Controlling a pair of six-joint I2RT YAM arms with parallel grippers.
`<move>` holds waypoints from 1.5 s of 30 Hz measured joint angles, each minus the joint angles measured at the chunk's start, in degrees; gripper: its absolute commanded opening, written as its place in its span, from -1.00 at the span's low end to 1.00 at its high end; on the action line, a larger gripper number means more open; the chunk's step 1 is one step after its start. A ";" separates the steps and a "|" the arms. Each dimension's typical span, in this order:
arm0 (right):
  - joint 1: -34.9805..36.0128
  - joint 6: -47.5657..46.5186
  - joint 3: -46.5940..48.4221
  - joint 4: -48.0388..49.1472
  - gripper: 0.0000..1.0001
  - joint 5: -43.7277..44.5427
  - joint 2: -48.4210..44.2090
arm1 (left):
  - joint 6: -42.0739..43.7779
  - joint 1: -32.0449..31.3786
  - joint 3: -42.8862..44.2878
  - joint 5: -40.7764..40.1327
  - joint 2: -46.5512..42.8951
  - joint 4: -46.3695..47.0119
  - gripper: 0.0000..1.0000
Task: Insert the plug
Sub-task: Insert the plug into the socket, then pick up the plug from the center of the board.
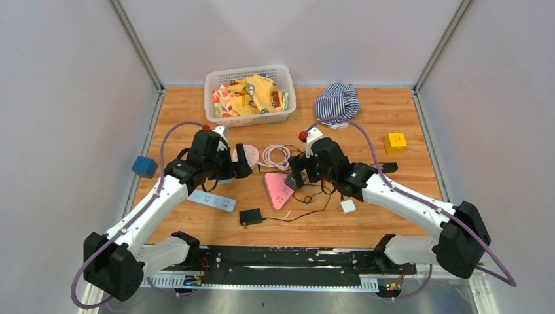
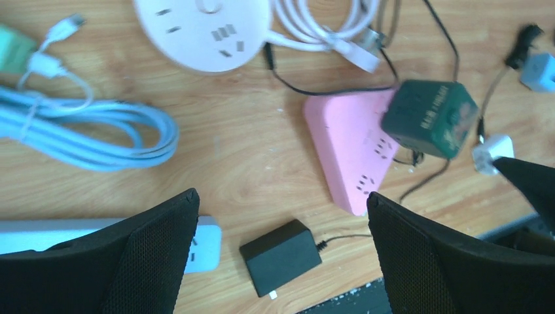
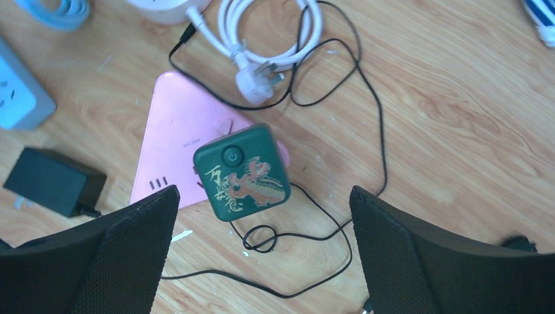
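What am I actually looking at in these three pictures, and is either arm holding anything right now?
A left arm and a right arm, both robotic, are bolted at the near edge of a wooden table. The wide picture looks down from above and behind them. The other two come from a camera on each wrist, with that arm's black fingers at the bottom. The left pincer and the right pincer are both open and hold nothing. Under the right one, a green cube plug sits at a corner of a pink power strip. Nearby lie a black adapter, a round white socket, a coiled white cable, a long pale strip, a basket, a striped cloth and a yellow cube.
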 measured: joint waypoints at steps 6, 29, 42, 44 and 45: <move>-0.02 6.14 0.81 -2.16 0.99 5.73 -2.40 | -5.51 4.74 -4.85 -8.98 -4.15 -0.90 0.86; -0.02 8.41 -0.24 -3.30 1.00 -3.45 -9.44 | -22.40 21.70 7.30 -36.33 5.64 -5.64 0.83; -0.02 8.20 -3.23 -0.46 0.99 -9.49 -14.69 | -18.75 41.40 12.22 -37.62 18.69 -2.71 0.82; -0.02 8.20 -3.58 -0.22 0.99 -9.90 -15.34 | -18.23 42.71 11.98 -37.66 19.41 -1.84 0.81; -0.02 8.17 -3.61 -0.20 0.99 -10.05 -15.67 | -18.08 43.08 11.85 -37.77 19.63 -1.36 0.81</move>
